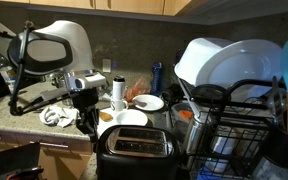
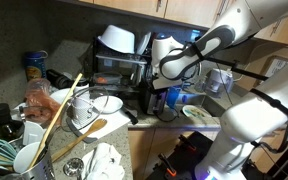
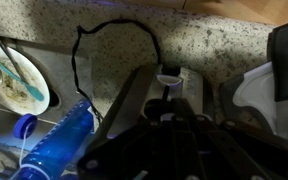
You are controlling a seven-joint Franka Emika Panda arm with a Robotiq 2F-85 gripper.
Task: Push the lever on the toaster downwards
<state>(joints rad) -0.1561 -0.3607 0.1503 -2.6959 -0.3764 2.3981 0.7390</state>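
We see a wide black boxy toaster (image 1: pixel 134 150) with rounded corners and a shiny silver slotted top. It stands at the front edge of the speckled granite worktop (image 1: pixel 14 122), about midway along it. Just beside it, toward the worktop's end where the white arm stands, hangs the black gripper (image 1: pixel 87 120), pointing down. Its jaws are shut, and in the wrist view it is only a dark blur along the bottom. Behind the toaster, toward the back edge, lie two round white plates (image 1: pixel 149 102), one nearer (image 1: pixel 130 118) and one further back. On the toaster's other side a black wire dish rack (image 1: pixel 239 125) fills that end of the worktop, and it holds several large glossy white bowls and plates (image 1: pixel 224 60), stacked leaning. One upright blue bottle (image 1: pixel 156 76) stands by the back edge. In the wrist view we count one thin black cable (image 3: pixel 76 60) looped on the stone, one soiled white plate (image 3: pixel 14 85) and one translucent blue plastic bottle (image 3: pixel 64 140) standing upright.
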